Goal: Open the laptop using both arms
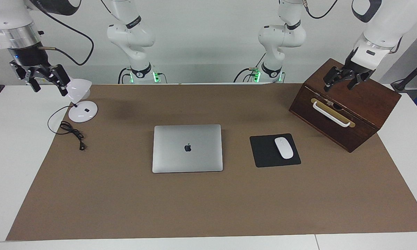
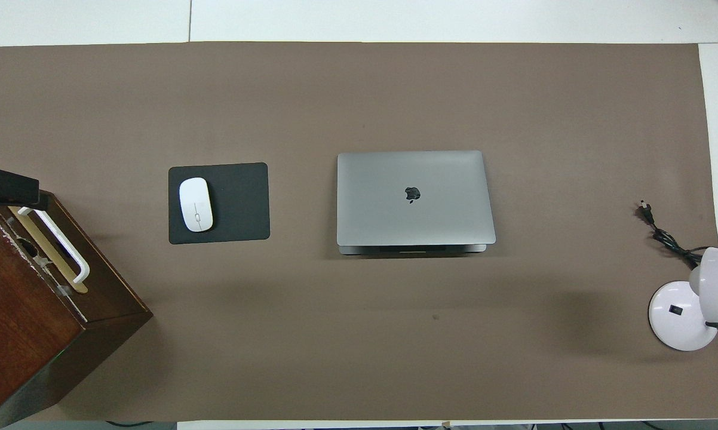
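The laptop [image 1: 187, 148] [image 2: 414, 197] lies shut and flat on the brown mat [image 1: 208, 201], mid-table, with its dark logo facing up. Its base shows as a thin strip along the edge nearer to the robots. No gripper touches it. My left gripper [image 1: 341, 85] hangs open over the top of the wooden box [image 1: 347, 104], holding nothing. A black part of that gripper [image 2: 6, 186] shows at the edge of the overhead view. My right gripper [image 1: 49, 88] hangs open and empty over the white lamp [image 1: 81, 100] at the right arm's end of the table.
A black mouse pad [image 1: 274, 150] [image 2: 218, 203] with a white mouse [image 1: 284, 148] [image 2: 195, 204] lies beside the laptop, toward the left arm's end. The wooden box [image 2: 30, 310] has a white handle [image 1: 331, 114]. The lamp's black cord [image 1: 73, 133] trails on the mat.
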Motion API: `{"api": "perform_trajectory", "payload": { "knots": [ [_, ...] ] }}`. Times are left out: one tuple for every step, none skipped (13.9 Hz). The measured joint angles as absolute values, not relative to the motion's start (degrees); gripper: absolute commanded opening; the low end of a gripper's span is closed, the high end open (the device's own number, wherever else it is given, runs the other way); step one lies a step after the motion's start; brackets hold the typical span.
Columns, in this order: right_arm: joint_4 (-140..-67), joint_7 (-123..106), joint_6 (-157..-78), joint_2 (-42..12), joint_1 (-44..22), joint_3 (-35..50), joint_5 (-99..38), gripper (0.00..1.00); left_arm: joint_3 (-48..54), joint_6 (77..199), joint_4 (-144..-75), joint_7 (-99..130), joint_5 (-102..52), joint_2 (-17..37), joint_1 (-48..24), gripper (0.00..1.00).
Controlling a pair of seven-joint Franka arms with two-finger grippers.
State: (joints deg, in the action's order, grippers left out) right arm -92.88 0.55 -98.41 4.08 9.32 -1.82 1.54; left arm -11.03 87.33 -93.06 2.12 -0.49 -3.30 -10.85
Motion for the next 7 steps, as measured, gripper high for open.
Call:
{"api": "perform_trajectory", "payload": {
  "knots": [
    [-93.0, 0.5, -98.4, 4.1, 9.4, -1.8, 1.5, 1.00, -11.0, 87.3, -93.1, 2.1, -0.5, -3.3, -10.8, 1.00],
    [-93.0, -0.3, -98.4, 4.1, 9.4, -1.9, 1.5, 1.00, -11.0, 87.3, -93.1, 2.1, -0.5, -3.3, -10.8, 1.00],
    [-93.0, -1.7, -98.2, 4.1, 9.4, -2.0, 1.5, 1.00, -11.0, 87.3, -93.1, 2.1, -0.5, -3.3, -10.8, 1.00],
    [-93.0, -2.9, -97.7, 4.2, 9.5, -2.1, 1.5, 1.00, -11.0, 87.3, -93.1, 2.1, -0.5, -3.3, -10.8, 1.00],
    [-93.0, -3.4, -97.3, 4.3, 9.5, -2.1, 1.5, 1.00, -11.0, 87.3, -93.1, 2.1, -0.5, -3.3, -10.8, 1.00],
    [-93.0, -3.7, -97.0, 4.4, 9.4, -2.1, 1.5, 1.00, -11.0, 87.3, -93.1, 2.1, -0.5, -3.3, -10.8, 1.00],
    [-93.0, -3.8, -96.9, 4.5, 9.4, -2.1, 1.5, 1.00, -11.0, 87.3, -93.1, 2.1, -0.5, -3.3, -10.8, 1.00]
  ]
}}
